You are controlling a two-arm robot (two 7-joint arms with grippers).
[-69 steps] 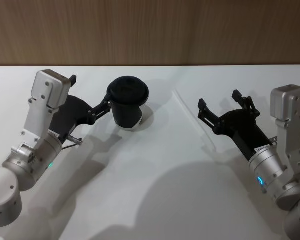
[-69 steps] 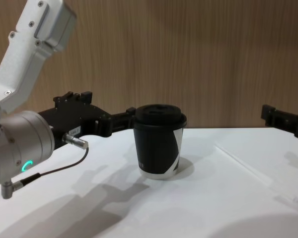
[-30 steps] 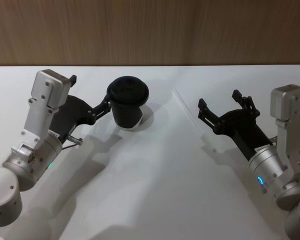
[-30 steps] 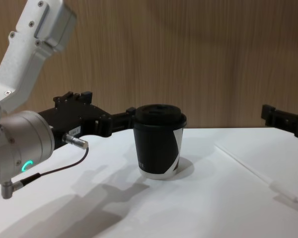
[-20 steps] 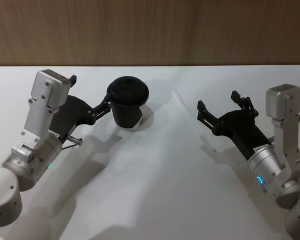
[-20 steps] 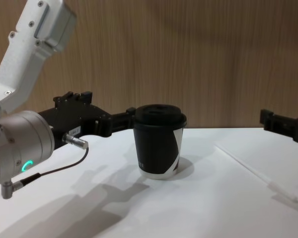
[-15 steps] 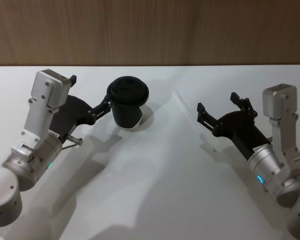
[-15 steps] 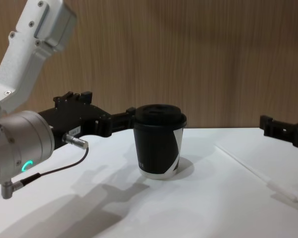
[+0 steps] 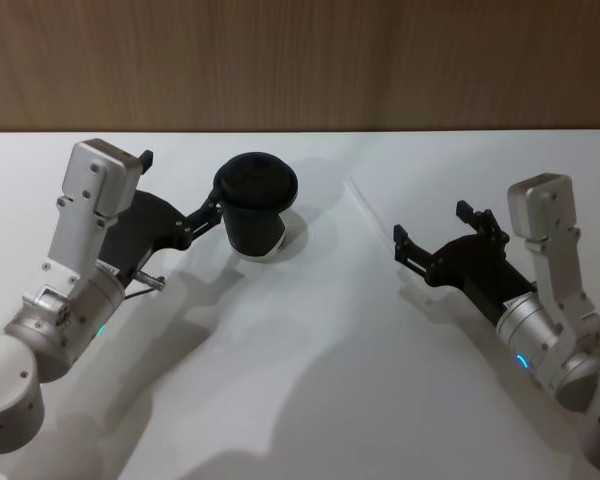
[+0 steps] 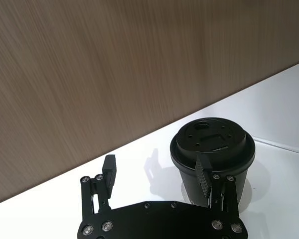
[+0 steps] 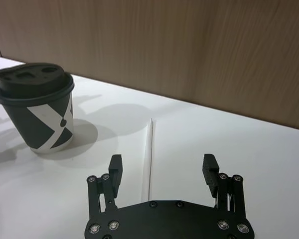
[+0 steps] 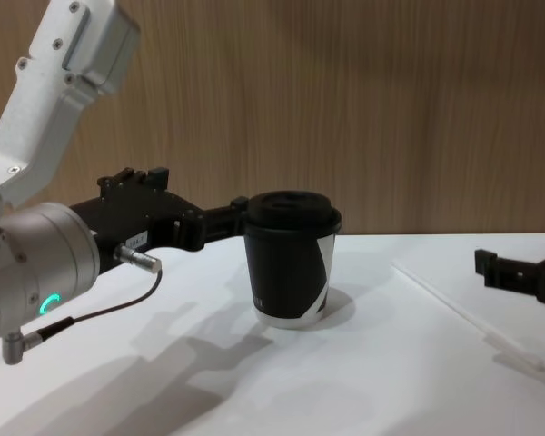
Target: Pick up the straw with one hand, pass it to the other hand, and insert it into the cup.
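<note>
The thin white straw (image 9: 365, 207) (image 11: 150, 149) (image 12: 445, 304) lies flat on the white table, right of the cup. My right gripper (image 9: 431, 223) (image 11: 162, 162) (image 12: 525, 252) hovers low over the straw's near part, open, with the straw between its fingers and closer to one of them. The black lidded cup (image 9: 257, 205) (image 12: 292, 259) (image 10: 213, 149) (image 11: 37, 107) stands upright left of centre. My left gripper (image 9: 182, 183) (image 10: 156, 172) (image 12: 195, 195) is open beside the cup. One of its fingers (image 10: 203, 174) is at the cup's side, and nothing is between the fingers.
A wooden wall (image 9: 300, 60) rises behind the table's (image 9: 310, 380) far edge. A grey cable with a metal plug (image 12: 132, 259) hangs from the left wrist. Bare table surface lies in front of the cup and between the arms.
My right gripper has dropped lower and shifted slightly left toward the straw, still open. The left arm, the cup and the straw have stayed put.
</note>
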